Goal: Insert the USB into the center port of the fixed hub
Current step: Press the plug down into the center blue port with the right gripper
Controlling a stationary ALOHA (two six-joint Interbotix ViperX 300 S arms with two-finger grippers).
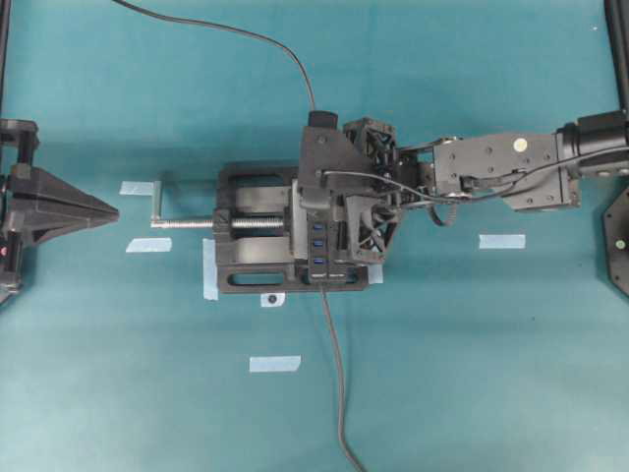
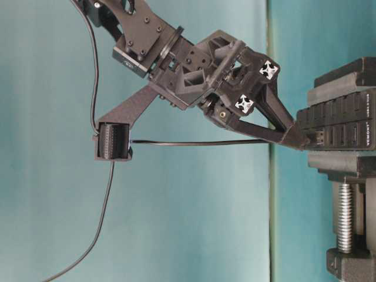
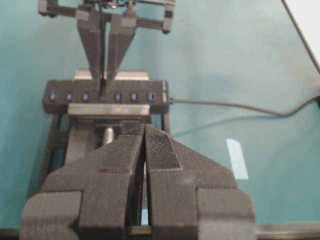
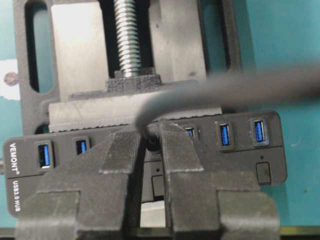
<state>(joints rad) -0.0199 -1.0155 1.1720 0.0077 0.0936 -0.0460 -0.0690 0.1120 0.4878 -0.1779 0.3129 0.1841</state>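
The fixed hub (image 1: 319, 251) is a black strip with blue slots, clamped in a vise. My right gripper (image 4: 151, 136) is shut on the USB (image 4: 151, 142), a small black plug whose thin cable (image 4: 225, 90) arcs away to the right. In the table-level view the right gripper (image 2: 296, 138) has its tips against the face of the fixed hub (image 2: 338, 126). In the left wrist view three blue slots show on each side of the right fingers (image 3: 117, 55), so the plug is at the center port, which is hidden. My left gripper (image 3: 145, 131) is shut and empty, far left of the vise.
The black vise (image 1: 251, 270) has a silver screw and crank (image 1: 187, 223) pointing left. The hub's grey cable (image 1: 334, 374) runs toward the near edge. Tape strips (image 1: 501, 241) lie on the teal mat. The USB cable (image 1: 246, 34) trails to the back.
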